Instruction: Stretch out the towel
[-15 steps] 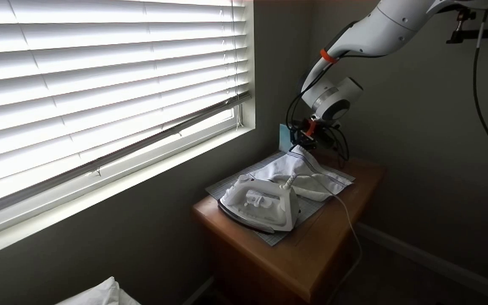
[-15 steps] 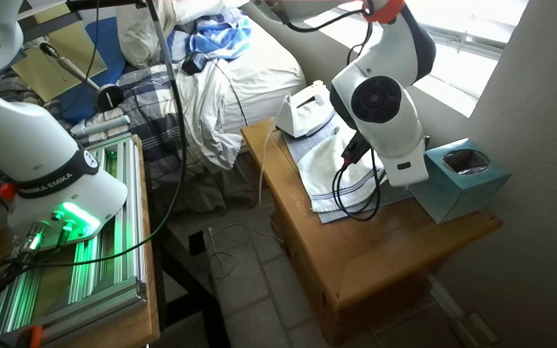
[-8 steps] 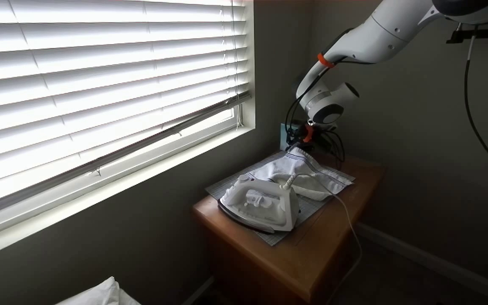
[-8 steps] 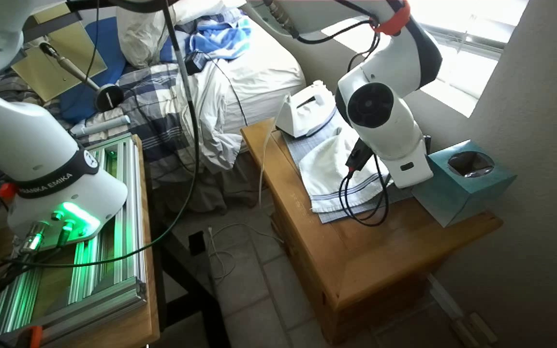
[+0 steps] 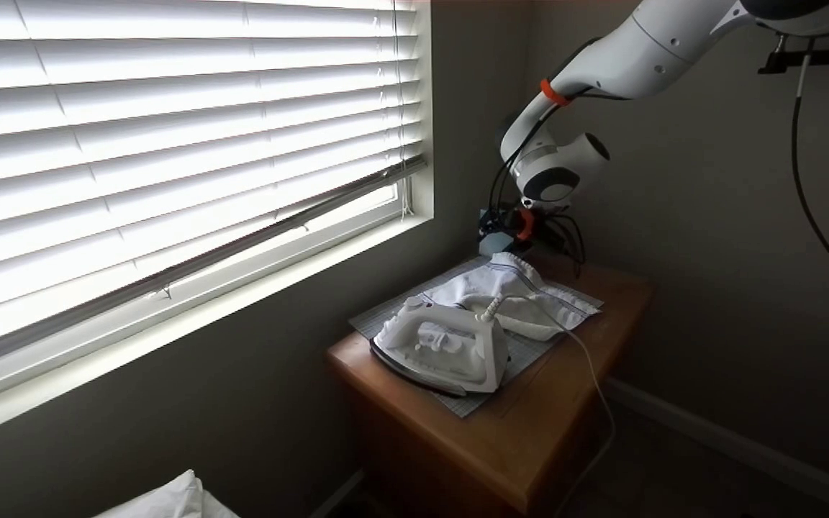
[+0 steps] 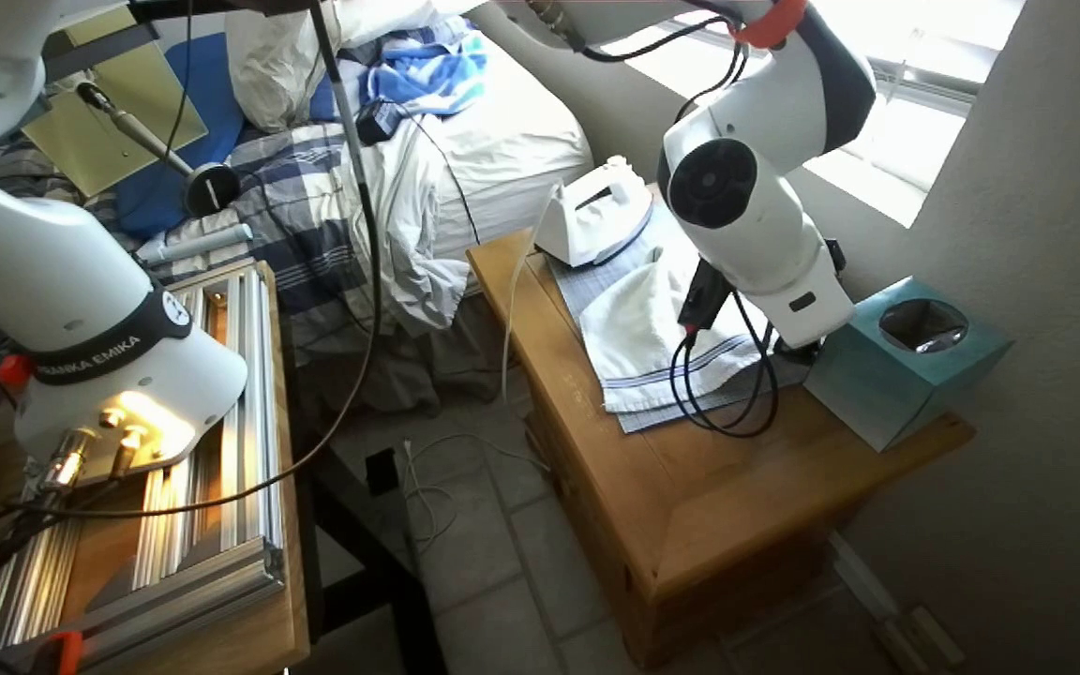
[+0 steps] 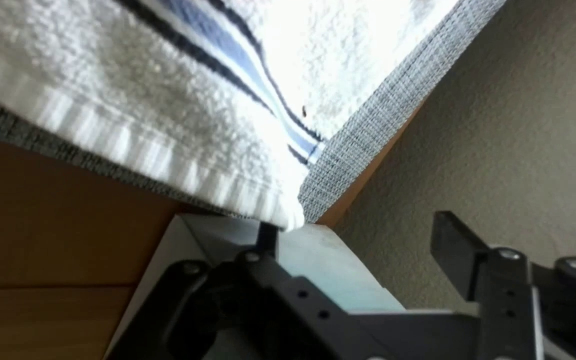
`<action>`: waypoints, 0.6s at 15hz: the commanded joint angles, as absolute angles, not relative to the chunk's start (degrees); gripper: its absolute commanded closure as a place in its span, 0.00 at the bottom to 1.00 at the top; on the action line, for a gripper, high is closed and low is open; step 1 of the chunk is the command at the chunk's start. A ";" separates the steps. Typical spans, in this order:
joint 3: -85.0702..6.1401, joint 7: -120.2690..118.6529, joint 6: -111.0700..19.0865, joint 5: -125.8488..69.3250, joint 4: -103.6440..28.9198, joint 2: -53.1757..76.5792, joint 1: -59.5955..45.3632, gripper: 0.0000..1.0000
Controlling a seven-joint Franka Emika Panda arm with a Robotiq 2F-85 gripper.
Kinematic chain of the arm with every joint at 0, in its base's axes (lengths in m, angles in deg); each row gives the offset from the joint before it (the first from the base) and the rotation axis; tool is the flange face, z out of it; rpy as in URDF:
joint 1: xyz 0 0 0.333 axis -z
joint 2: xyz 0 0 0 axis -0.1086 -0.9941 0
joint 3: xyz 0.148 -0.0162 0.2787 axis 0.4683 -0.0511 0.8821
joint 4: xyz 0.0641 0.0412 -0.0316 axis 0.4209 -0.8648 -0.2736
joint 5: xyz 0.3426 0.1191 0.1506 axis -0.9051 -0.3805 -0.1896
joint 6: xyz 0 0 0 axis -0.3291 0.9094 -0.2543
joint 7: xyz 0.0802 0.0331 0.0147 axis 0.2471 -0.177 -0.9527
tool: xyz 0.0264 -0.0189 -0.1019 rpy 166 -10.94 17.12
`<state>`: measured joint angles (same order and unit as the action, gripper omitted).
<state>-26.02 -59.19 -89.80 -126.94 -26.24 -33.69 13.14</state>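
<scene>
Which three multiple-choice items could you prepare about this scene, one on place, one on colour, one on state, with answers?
1. Where does the towel lie? A) on the floor B) between iron and tissue box C) on the windowsill
2. What colour is its broad stripe? A) red B) green C) blue
3. How is the gripper? A) open B) shut C) shut on the iron

1 B: iron and tissue box flank it in an exterior view.
2 C: its blue shows in the wrist view.
3 A: there its fingers stand well apart.
</scene>
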 commanded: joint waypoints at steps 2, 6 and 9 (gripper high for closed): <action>-25.53 -65.70 -92.39 -130.70 -33.52 -27.47 13.54 0.00; -24.88 -66.37 -91.16 -130.00 -40.75 -22.20 14.05 0.00; -24.21 -62.46 -91.16 -126.73 -49.66 -16.98 14.39 0.00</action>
